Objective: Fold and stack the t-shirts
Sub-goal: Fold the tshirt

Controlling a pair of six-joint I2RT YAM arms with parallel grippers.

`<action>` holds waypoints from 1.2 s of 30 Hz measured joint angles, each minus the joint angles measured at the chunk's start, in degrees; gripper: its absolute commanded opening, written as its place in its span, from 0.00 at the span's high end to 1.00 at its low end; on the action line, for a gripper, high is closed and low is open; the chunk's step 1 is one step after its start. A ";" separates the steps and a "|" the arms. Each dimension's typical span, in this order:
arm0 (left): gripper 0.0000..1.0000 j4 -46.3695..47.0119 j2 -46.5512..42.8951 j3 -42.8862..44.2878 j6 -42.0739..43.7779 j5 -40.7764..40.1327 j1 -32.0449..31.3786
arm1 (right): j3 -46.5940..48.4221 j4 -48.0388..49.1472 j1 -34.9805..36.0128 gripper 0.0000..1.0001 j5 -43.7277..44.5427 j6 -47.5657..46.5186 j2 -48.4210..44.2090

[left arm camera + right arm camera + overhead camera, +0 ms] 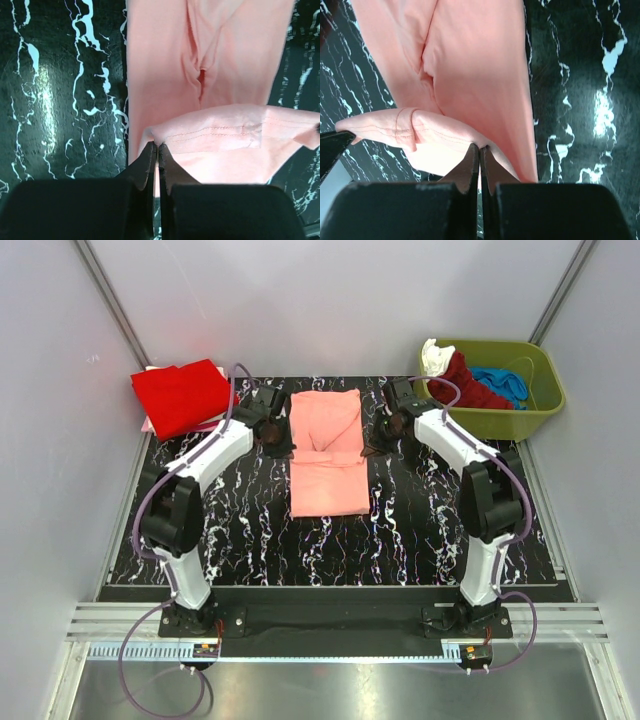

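Both the left gripper (156,146) and the right gripper (480,147) were pressed together on the lifted hem of the salmon-pink t-shirt (328,455), which lay at the centre of the black marbled mat (420,530), with a folded bright red t-shirt (182,395) at the mat's far-left corner and an olive-green tub (540,405) at its far-right corner.

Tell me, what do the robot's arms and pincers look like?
Both the left arm and right arm have white shells with black joints and purple cables looping alongside. The left gripper and right gripper are black, their fingers tapering to wedges.
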 measured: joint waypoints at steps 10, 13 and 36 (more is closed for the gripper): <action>1.00 -1.01 10.14 6.91 3.93 2.69 2.32 | 6.69 0.81 -2.19 1.00 -4.00 -1.07 10.86; 0.94 -1.77 13.16 9.38 4.92 2.95 2.93 | 9.99 0.22 -2.67 0.81 -5.07 -1.03 14.25; 0.20 -1.77 -5.68 1.88 5.14 5.20 2.62 | 0.46 1.18 -2.51 0.59 -8.33 0.17 -2.64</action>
